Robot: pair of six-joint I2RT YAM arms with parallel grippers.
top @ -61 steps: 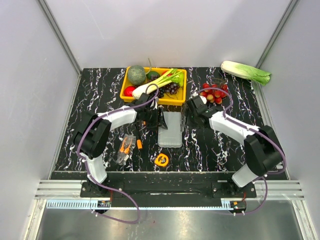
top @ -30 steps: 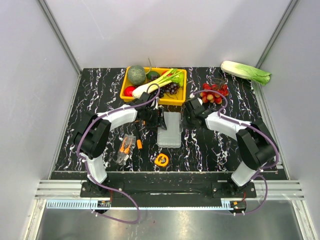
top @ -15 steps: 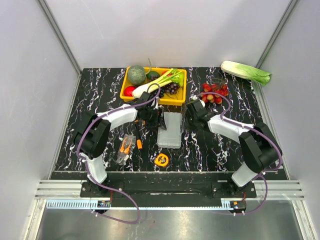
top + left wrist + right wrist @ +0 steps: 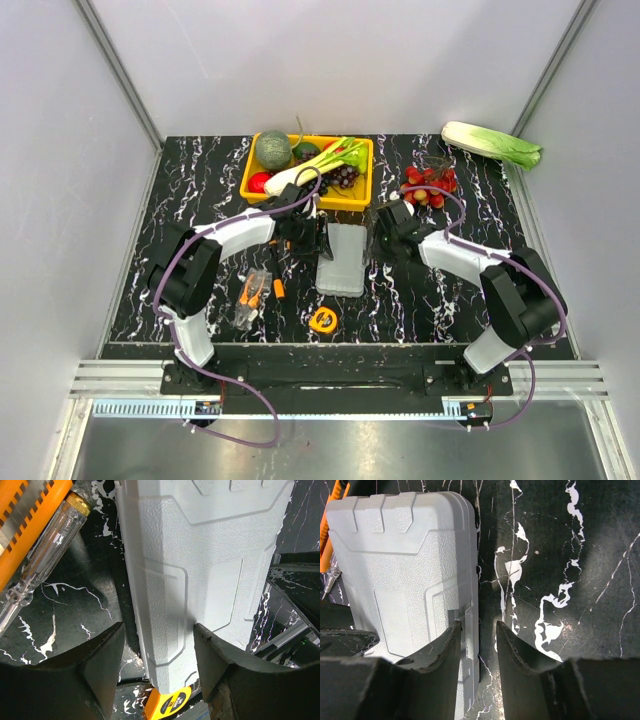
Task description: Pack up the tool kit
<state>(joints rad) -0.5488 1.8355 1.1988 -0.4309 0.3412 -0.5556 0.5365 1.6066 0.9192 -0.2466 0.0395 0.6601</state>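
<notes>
The tool kit's grey case (image 4: 340,262) lies flat and closed at the table's middle. My left gripper (image 4: 320,243) is open at its left edge. In the left wrist view (image 4: 159,630) one finger rests over the lid (image 4: 200,555) and the other over the table. My right gripper (image 4: 380,242) is at the case's right edge, narrowly open. In the right wrist view (image 4: 478,630) it straddles the latch edge of the case (image 4: 405,565). Orange pliers (image 4: 252,293) and a screwdriver (image 4: 42,562) lie left of the case. The yellow tape measure (image 4: 322,319) lies near its front end and also shows in the left wrist view (image 4: 167,702).
A yellow tray (image 4: 247,183) of vegetables stands just behind the case. A bunch of red fruit (image 4: 430,185) lies behind my right arm. A cabbage (image 4: 492,143) lies at the back right corner.
My right gripper has come down a little and partly closed at the case's right edge. The left arm, the case and the loose tools have not moved.
</notes>
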